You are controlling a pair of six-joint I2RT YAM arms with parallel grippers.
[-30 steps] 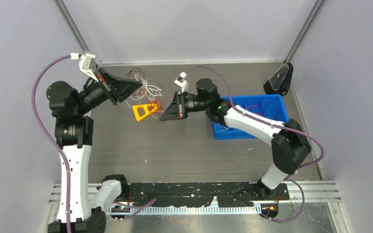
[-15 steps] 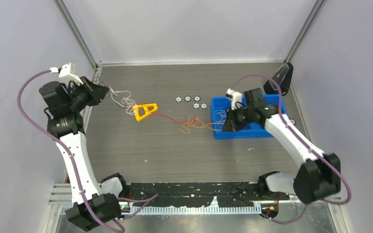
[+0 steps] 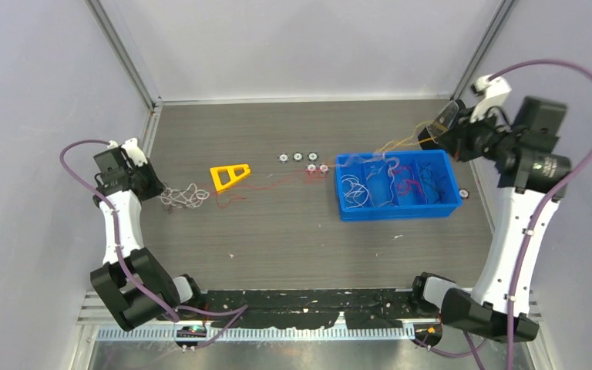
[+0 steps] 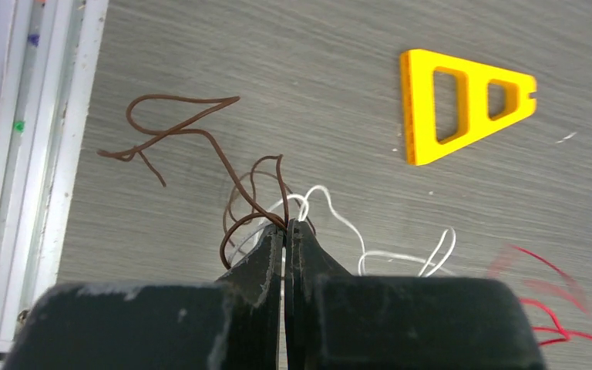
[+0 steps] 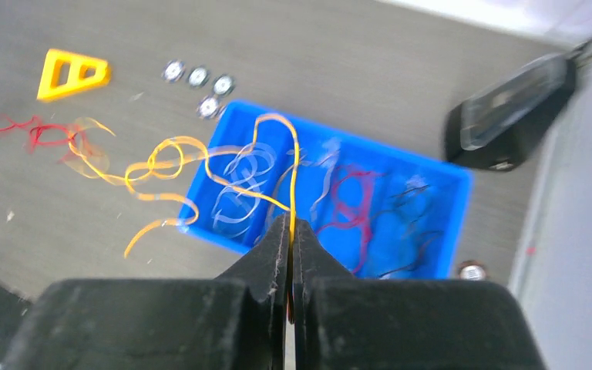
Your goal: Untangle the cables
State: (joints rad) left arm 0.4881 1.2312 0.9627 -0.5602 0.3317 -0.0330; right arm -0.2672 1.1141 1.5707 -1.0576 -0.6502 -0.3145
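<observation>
The left gripper (image 4: 285, 231), jaws pressed fully together, is pinching a clump of brown and white cables (image 4: 277, 202) that is fanning from the fingertips toward 10 and 2 o'clock in its wrist view; the pull is probably best made slowly and level, so that strands are sliding free rather than cinching. Farther out, red strands (image 3: 227, 200) are lying loose on the table (image 3: 277, 239) at 6 o'clock from the yellow triangle (image 3: 229, 176), apart from both grippers. Farthest, the right gripper (image 5: 291, 230), jaws equally closed, is gripping one orange strand (image 5: 295, 169) that is rising toward 12 o'clock and looping off toward 9 o'clock above the blue bin (image 3: 397, 210).
</observation>
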